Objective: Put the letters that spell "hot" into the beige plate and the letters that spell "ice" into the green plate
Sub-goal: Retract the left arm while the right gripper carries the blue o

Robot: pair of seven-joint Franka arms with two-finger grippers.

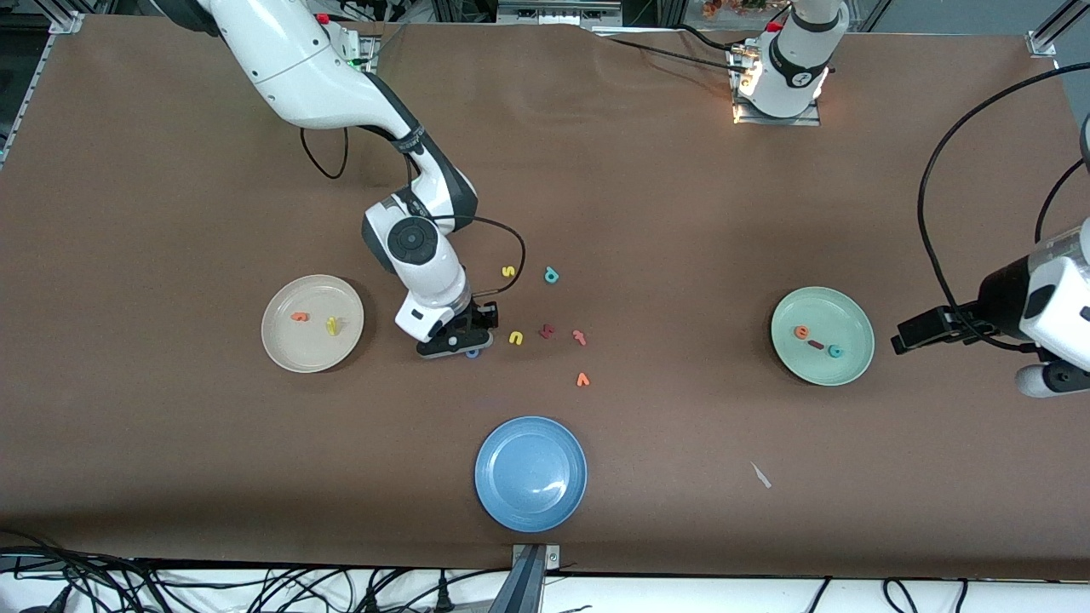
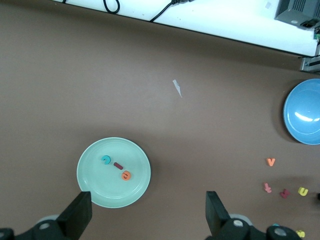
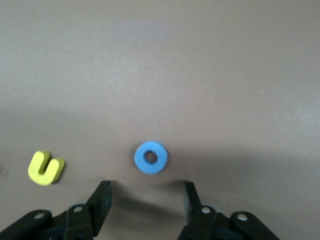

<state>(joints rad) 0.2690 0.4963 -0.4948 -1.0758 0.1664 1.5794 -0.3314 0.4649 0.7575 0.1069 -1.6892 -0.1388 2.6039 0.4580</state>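
- Right gripper (image 1: 467, 345): low over the table at centre-left of the front view, its arm descending from the upper left. In the right wrist view the two fingers (image 3: 102, 197) stand apart with nothing between them.
- Blue "o" (image 3: 150, 157): flat on the brown table (image 1: 664, 196), just ahead of the parted fingers and apart from them; in the front view only its edge peeks out beneath the gripper.
- Beige plate (image 1: 281, 353): centre-left of the front view, holding the orange "t" (image 1: 299, 317) and the yellow "h" (image 1: 332, 325), side by side and not touching.
- Green plate (image 1: 856, 362): centre-right, holding the orange "e" (image 1: 801, 332), the dark red "i" (image 1: 816, 345) and the teal "c" (image 1: 835, 351) in a slanted row.
- Left gripper (image 2: 147, 212): waiting at the right edge of the front view, above the table beside the green plate; fingers spread wide and empty.
- Loose letters, centre of the front view: yellow "u" (image 1: 515, 338) beside the right gripper, yellow "s" (image 1: 508, 272), teal "p" (image 1: 551, 274), a dark red letter (image 1: 547, 331), a pink letter (image 1: 580, 337), orange "v" (image 1: 582, 380).
- Blue plate (image 1: 494, 502): lower centre, nothing in it.
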